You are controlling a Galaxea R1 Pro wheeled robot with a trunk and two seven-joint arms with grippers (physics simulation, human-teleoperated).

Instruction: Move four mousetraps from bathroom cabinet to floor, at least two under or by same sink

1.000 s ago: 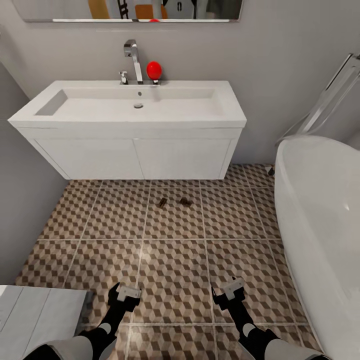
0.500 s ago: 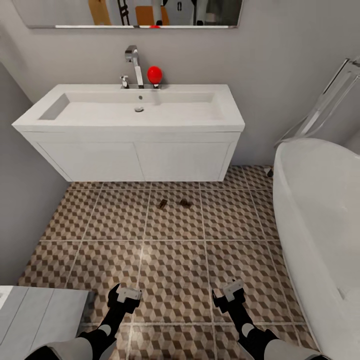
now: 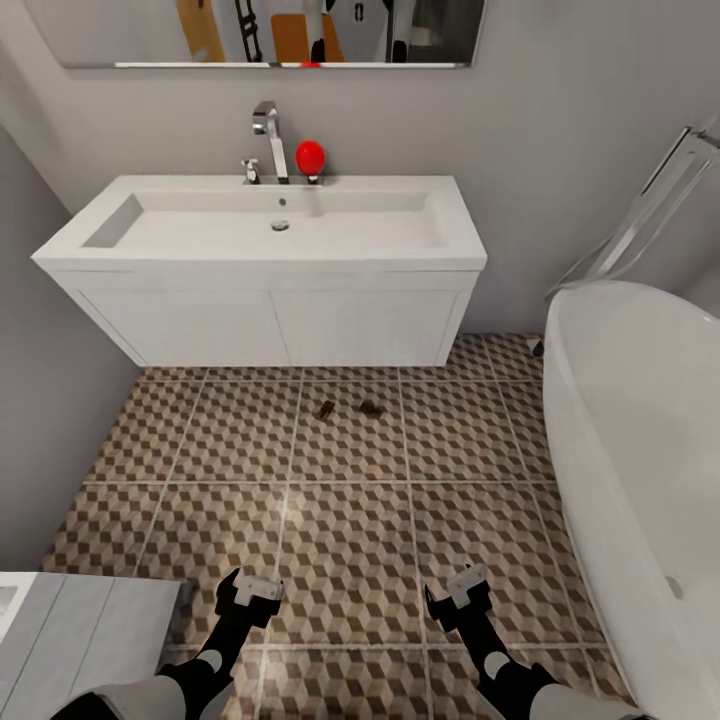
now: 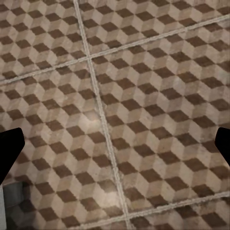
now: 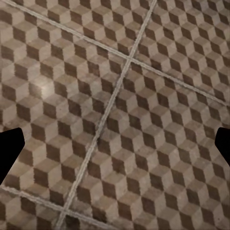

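Observation:
Two small brown mousetraps (image 3: 325, 409) (image 3: 369, 408) lie side by side on the bathroom floor (image 3: 350, 520), just in front of the white vanity under the sink (image 3: 270, 225). My left gripper (image 3: 248, 590) and right gripper (image 3: 458, 588) hover low over the tiles, well short of the traps. Both are open and hold nothing. In the wrist views the dark fingertips (image 4: 9, 148) (image 5: 9, 148) stand far apart over bare cube-pattern tiles (image 4: 143, 96) (image 5: 143, 120). The cabinet is out of view.
A white oval bathtub (image 3: 640, 420) fills the right side, with a slanted chrome tub faucet behind it. A grey wall (image 3: 40, 400) closes the left. A pale grey slatted block (image 3: 70, 630) sits at the lower left. A chrome faucet (image 3: 268, 135) and a red ball (image 3: 310, 156) stand on the basin.
The whole view has shifted: sink and traps look slightly smaller and farther, so the camera has risen. Both grippers keep their pose and stay open.

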